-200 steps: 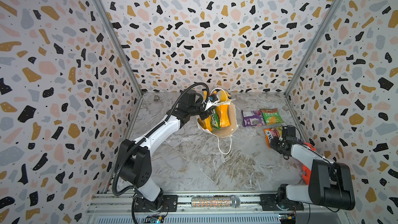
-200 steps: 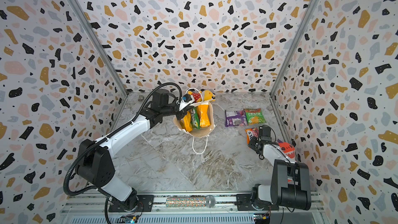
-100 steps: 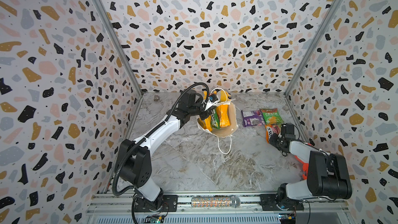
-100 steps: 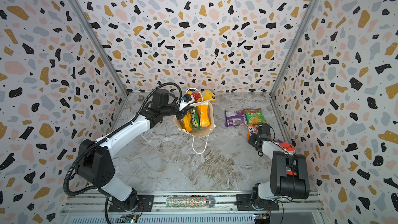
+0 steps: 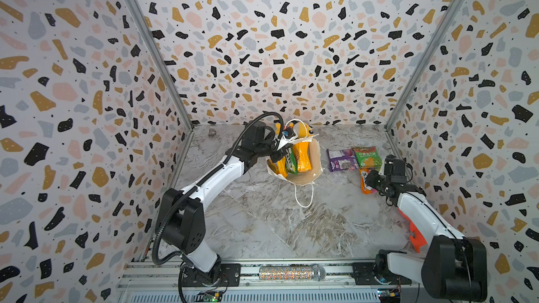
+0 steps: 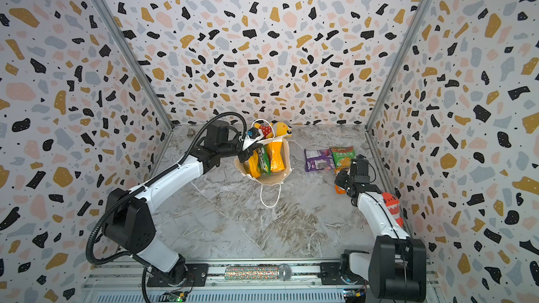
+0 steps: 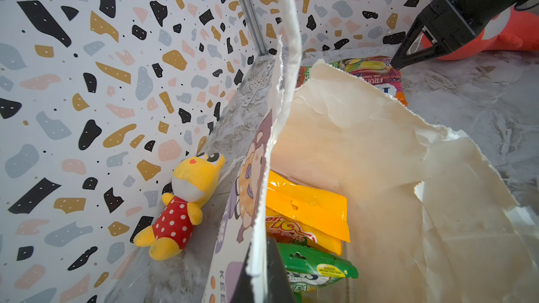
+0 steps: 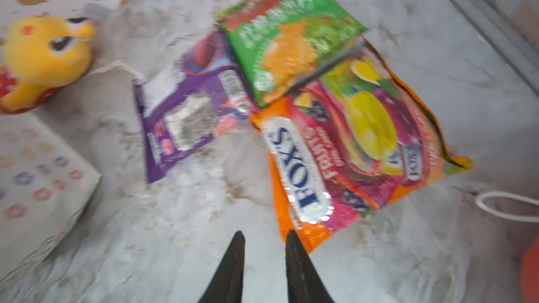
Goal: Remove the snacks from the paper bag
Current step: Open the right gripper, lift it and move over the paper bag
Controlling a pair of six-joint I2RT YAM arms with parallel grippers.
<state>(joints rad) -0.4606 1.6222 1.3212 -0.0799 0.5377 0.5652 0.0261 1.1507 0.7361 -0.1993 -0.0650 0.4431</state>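
The white paper bag (image 5: 306, 177) (image 6: 272, 179) stands open at the back middle. My left gripper (image 5: 278, 148) (image 7: 264, 246) is shut on its rim. Inside the bag are snacks: two orange-yellow packets (image 5: 302, 157) (image 7: 306, 208) and a green one (image 5: 290, 162) (image 7: 318, 266). Three more snacks lie on the table at the right: a purple packet (image 5: 341, 160) (image 8: 186, 112), a green packet (image 5: 366, 155) (image 8: 291, 33) and a FOX'S packet (image 5: 364, 183) (image 8: 350, 147). My right gripper (image 5: 369, 178) (image 8: 264, 236) is open just beside the FOX'S packet's near corner, holding nothing.
A yellow plush toy (image 5: 303, 131) (image 7: 183, 205) in a red dotted dress lies behind the bag by the back wall. An orange-red toy (image 5: 414, 233) lies beside the right arm. A glittery microphone (image 5: 291, 273) rests on the front rail. The right wall is close to the packets.
My right gripper has opened and let go of the FOX'S packet, which now lies flat by the other two. The left gripper and the bag have not moved.
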